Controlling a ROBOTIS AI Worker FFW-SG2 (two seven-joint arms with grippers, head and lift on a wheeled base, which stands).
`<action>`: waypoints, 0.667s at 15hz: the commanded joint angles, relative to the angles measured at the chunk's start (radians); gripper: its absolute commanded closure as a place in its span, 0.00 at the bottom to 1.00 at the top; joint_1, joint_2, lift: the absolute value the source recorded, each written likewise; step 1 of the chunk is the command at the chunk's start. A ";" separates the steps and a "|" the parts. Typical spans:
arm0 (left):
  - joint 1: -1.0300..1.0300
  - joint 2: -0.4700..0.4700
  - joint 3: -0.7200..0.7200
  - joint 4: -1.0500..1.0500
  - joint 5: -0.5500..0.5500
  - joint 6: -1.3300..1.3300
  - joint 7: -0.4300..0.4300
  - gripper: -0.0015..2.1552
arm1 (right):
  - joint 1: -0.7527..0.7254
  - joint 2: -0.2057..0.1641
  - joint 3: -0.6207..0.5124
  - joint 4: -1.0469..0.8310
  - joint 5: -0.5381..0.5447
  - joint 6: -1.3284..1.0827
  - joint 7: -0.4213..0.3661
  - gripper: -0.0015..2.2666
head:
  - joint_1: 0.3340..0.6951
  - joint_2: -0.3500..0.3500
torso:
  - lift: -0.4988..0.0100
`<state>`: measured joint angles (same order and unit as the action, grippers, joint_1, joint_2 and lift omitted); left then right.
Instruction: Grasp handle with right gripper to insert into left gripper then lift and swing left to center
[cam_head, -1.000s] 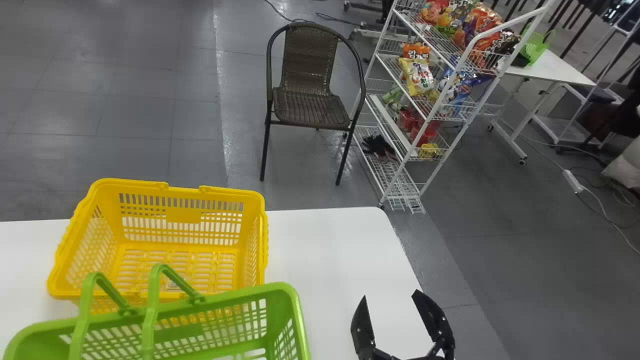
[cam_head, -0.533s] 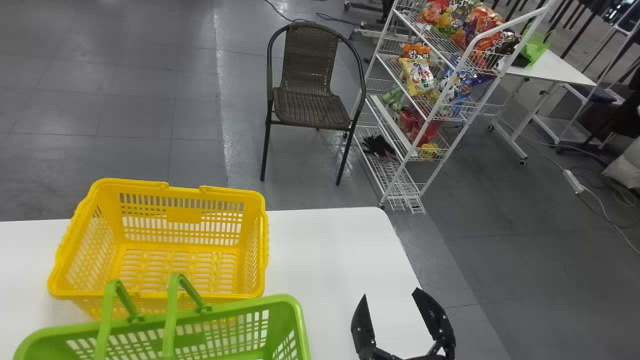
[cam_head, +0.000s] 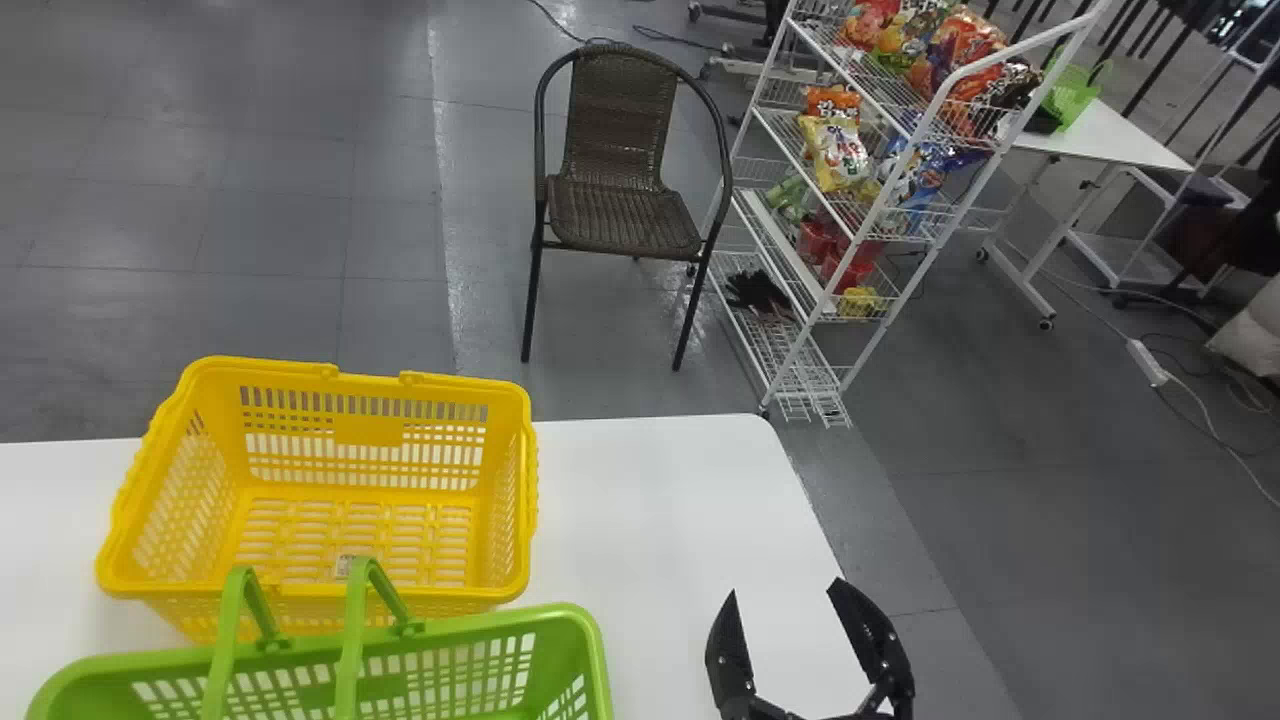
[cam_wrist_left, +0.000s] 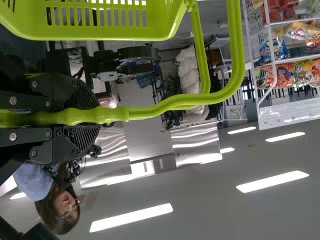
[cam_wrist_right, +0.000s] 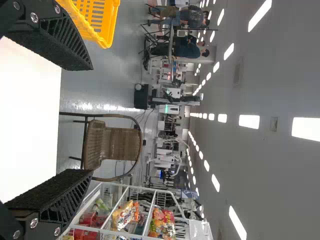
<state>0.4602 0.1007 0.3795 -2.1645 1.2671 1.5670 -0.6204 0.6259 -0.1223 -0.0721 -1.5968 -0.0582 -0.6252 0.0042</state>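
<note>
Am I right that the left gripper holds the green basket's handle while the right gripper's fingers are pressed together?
Not quite: the right gripper has its fingers spread apart, as the head view shows; the left gripper does hold the handle.

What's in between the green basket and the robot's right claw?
Just bare white tabletop shows between the green basket and the right claw. You can see that in the head view.

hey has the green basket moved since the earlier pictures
Yes, the green basket has shifted toward the head view's bottom edge, baring more of the yellow basket.
</note>
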 joint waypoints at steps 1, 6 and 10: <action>0.002 0.001 0.002 -0.005 0.000 0.004 -0.001 0.88 | 0.001 0.001 0.000 0.000 0.000 -0.004 0.000 0.04 | 1.00 0.00 | 0.98; 0.003 0.001 0.002 -0.008 0.000 0.004 -0.002 0.88 | 0.003 0.001 0.000 0.000 0.000 -0.011 0.000 0.04 | 1.00 0.00 | 0.98; 0.005 0.001 0.002 -0.015 0.000 0.004 0.002 0.88 | 0.005 0.003 0.000 0.000 0.000 -0.014 0.000 0.04 | 1.00 0.00 | 0.98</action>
